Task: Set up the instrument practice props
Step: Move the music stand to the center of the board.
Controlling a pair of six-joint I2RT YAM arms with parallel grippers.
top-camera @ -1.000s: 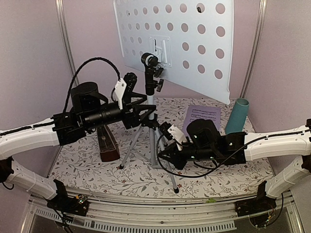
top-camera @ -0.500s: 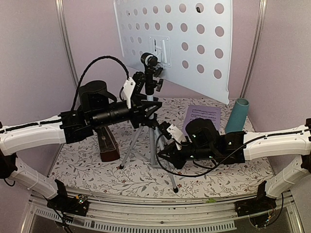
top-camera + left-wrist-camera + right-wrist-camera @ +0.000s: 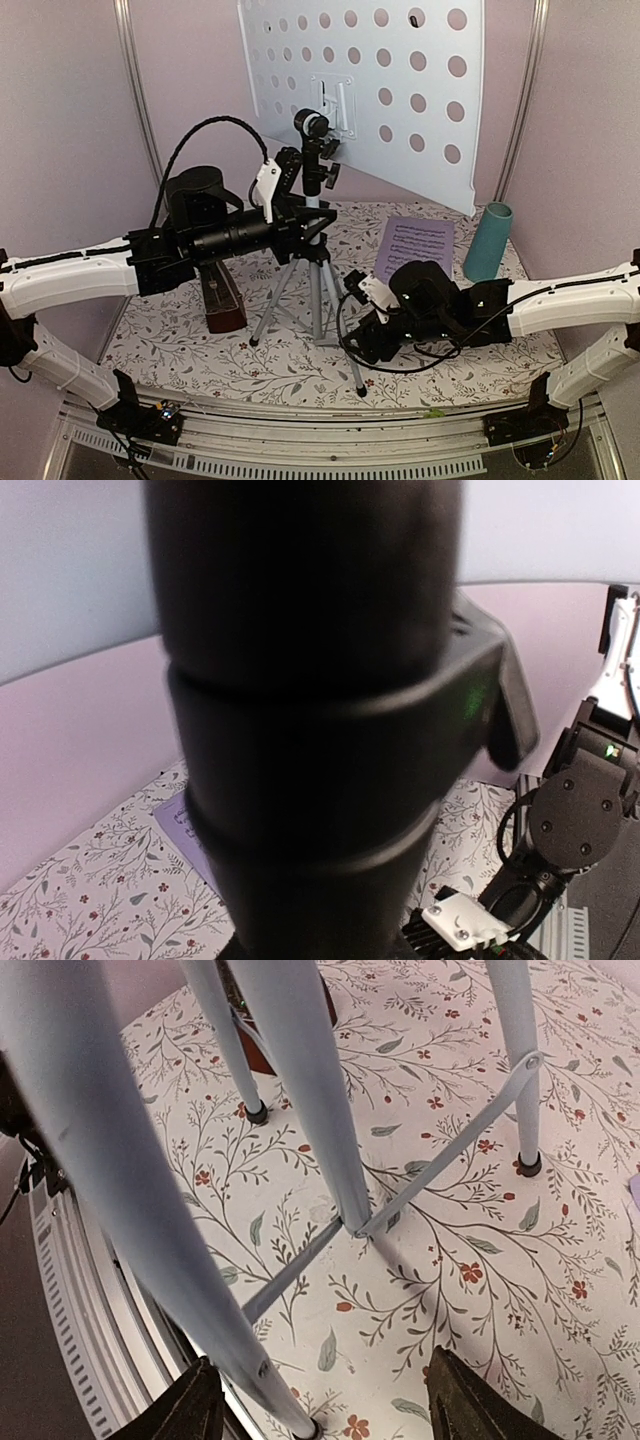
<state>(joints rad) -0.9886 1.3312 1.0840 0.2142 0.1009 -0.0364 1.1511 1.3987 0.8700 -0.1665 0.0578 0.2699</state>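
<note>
**Music stand** [image 3: 400,100]: upright on the floral table cover [image 3: 170,350], mid-workspace. Its pale-blue perforated desk sits high at the back, tilted, with the mounting plate facing the top camera. A black head and column run below it, then the silver tripod legs [image 3: 310,1100], which are spread with their rubber feet on the cover.

**Left gripper** [image 3: 305,218]: raised, at the stand's column just above the tripod hub. The arm reaches in level from the left side.
- The left wrist view is filled by a dark blurred cylinder hard against the lens, and its own fingers are not visible.
- I cannot tell whether the jaws are clamped on the column or only lie beside it.

**Right gripper** [image 3: 325,1410]: low over the cover at the base of the tripod, pointing toward the legs.
- The fingers [image 3: 200,1405] are spread wide and hold nothing.
- The nearest leg slants down so that its foot lands between the two tips. It is closer to one tip and shows no contact with either.

**Sheet-music page** [image 3: 413,247]: flat on the cover behind the right arm, with its printed staves face up. It lies just beside the teal cup [image 3: 488,241], which stands upright at the back right.

**Metronome** [image 3: 222,298]: dark red-brown pyramid, upright on the cover under the left forearm. It is near the tripod's outer leg but apart from it.
</note>
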